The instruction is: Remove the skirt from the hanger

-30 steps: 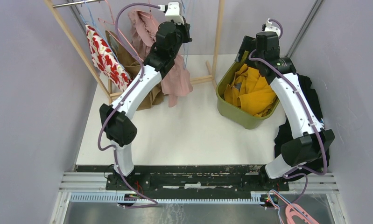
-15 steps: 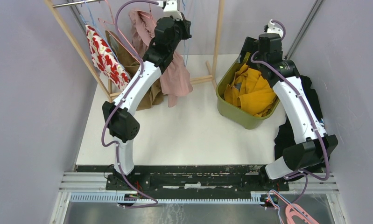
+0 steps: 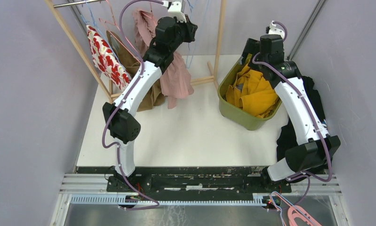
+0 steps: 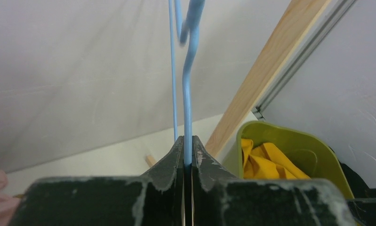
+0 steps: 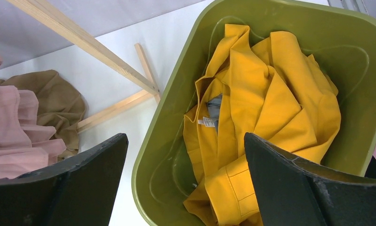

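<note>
Hanger [image 4: 187, 94] sat clamped in left gripper [image 4: 187, 141], presumably steadied for freeing skirt [image 3: 176, 77]; right gripper [image 5: 186, 141] gaped, empty, over bin [image 5: 164, 117].

Yellow garment [image 5: 266, 108] in green bin [image 5: 280, 19]

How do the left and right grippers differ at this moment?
The left gripper is shut on the blue hanger; the right gripper is open and holds nothing. The left is up at the clothes rack; the right hangs over the green bin. Both have black fingers.
</note>
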